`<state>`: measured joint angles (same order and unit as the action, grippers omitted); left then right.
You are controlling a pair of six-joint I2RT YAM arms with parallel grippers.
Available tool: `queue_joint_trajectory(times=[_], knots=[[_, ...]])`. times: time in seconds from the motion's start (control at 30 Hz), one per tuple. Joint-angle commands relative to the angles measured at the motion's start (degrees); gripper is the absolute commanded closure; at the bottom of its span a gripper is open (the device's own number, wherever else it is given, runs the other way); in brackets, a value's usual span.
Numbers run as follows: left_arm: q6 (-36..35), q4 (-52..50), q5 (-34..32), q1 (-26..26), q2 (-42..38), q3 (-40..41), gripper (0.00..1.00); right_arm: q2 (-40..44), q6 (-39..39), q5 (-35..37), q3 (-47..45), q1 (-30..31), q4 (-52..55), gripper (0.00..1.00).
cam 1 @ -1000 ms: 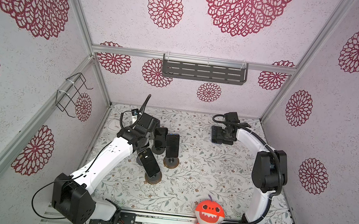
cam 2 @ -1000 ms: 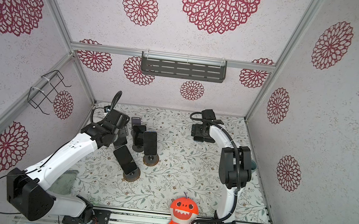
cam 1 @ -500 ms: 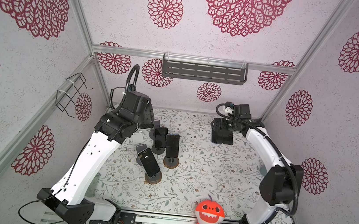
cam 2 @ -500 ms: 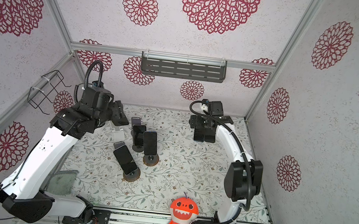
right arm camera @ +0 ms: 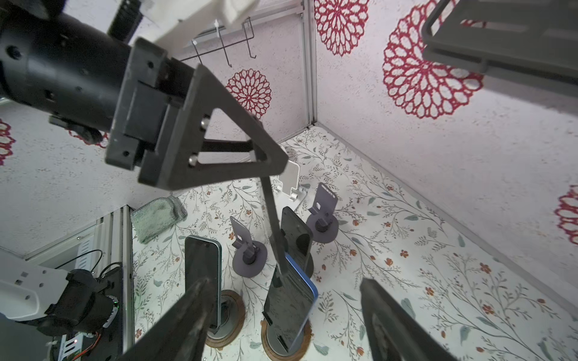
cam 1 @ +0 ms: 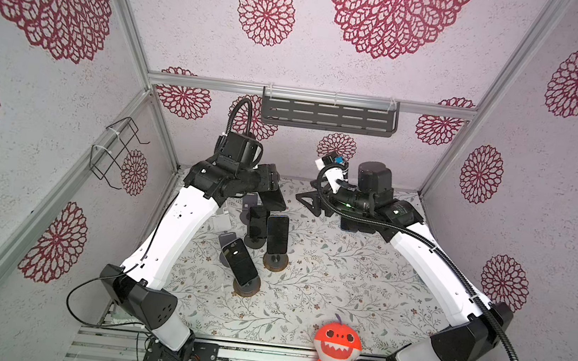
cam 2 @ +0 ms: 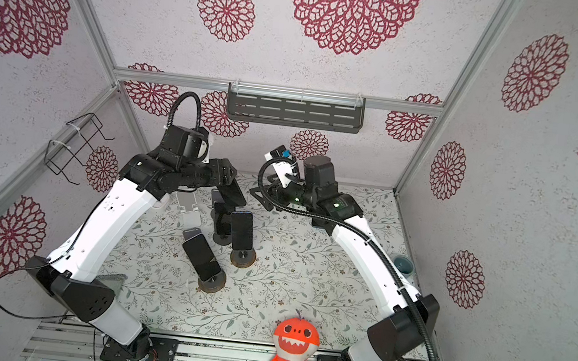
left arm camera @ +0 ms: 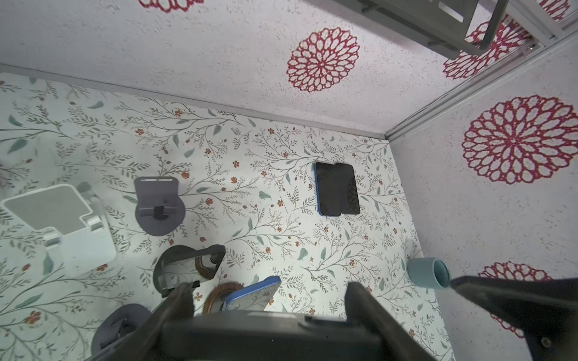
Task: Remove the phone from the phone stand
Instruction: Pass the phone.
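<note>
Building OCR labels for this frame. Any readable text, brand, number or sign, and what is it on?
No readable text in any view.
standing phones: screens dark, no logo visible.
flat phones: screens dark, blank.
plush toy: face only, no lettering.
blue piece on the right wrist camera: too small to tell whether it is marked.
walls, tabletop: patterns only.

The floral tabletop (cam 1: 323, 285) carries clustered phone stands (cam 1: 275, 261), three bearing upright phones (cam 1: 277, 233); two flat handsets (left arm camera: 336, 189) lie touching near the back wall; a teal cup (left arm camera: 427, 272) sits by the side wall.
</note>
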<state>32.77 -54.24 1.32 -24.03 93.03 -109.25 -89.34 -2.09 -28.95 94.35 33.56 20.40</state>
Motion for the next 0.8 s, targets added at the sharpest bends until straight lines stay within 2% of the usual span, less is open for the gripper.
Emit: queue_joint_trajectory(times=[0.0,0.17,0.23,0.43,0.63,0.77], knots=[[0.83,4.23,3.74,0.48,-0.75,-1.83,0.34,-2.63,0.44,0.1,1.28,1.69,-2.29,0.24],[2.03,6.32,5.41,0.59,-0.56,-1.16,0.34,-6.47,1.2,-0.46,2.91,2.95,-3.73,0.26],[2.03,6.44,5.53,0.54,-0.75,-0.89,0.34,-7.02,1.34,-0.51,3.06,3.05,-4.38,0.31],[1.94,7.13,5.53,0.57,-1.28,0.31,0.34,-7.48,2.51,-1.27,2.18,3.07,-6.74,0.52],[1.92,8.98,5.93,0.7,-1.7,1.74,0.33,-7.36,4.21,-2.68,1.06,3.0,-8.83,0.86],[2.38,12.11,6.31,1.2,-3.23,4.68,0.29,-6.99,5.64,-1.34,-0.37,3.0,-10.6,0.94]])
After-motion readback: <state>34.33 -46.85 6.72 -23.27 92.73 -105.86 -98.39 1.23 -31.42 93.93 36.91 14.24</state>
